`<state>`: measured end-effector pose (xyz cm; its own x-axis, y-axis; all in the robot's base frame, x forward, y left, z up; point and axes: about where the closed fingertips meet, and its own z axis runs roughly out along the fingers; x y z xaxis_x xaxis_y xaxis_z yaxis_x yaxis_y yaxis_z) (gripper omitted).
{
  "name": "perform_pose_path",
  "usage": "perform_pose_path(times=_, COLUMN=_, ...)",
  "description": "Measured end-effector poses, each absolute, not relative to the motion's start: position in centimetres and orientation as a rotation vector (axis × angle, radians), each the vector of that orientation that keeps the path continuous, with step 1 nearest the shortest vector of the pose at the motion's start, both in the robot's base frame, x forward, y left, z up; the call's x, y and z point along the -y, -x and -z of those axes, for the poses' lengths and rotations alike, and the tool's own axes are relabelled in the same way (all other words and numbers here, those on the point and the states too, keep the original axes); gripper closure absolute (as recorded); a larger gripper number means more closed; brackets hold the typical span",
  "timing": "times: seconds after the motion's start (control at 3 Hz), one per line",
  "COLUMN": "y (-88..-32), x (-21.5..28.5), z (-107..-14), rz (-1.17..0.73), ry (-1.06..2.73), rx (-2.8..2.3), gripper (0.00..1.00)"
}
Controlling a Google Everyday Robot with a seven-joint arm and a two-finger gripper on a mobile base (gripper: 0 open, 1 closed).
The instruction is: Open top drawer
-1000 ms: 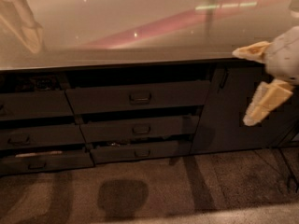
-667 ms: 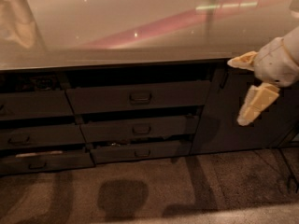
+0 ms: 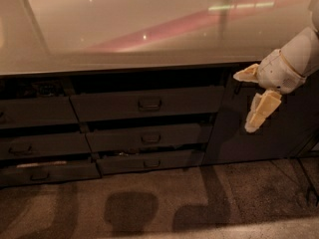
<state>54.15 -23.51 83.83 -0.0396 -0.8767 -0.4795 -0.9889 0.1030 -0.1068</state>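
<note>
While the wide dark grey top drawer front [image 3: 147,94] looks shut or nearly so beneath the surface lip, the task appears to be at the approach step. The cream two-finger claw [image 3: 254,96] hangs in front of the dark cabinet door [image 3: 229,133], well to the right of the drawer's small rectangular centre pull handle [image 3: 149,103], its fingers spread apart and holding nothing. The next move likely calls for travelling left and levelling with that handle, then closing on it and pulling straight out. Two shallower grey drawer fronts [image 3: 149,138] sit below. The glossy pale surface [image 3: 149,29] reflects pinkish streaks, and the speckled brown floor [image 3: 224,203] carries dark shadows.
</note>
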Motion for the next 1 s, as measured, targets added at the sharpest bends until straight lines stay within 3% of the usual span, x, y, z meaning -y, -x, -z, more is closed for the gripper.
perform_pose_path(times=1.0, y=-55.2, x=19.1, z=-81.9, rz=-0.301, ry=1.959, rx=-1.980, gripper=0.00)
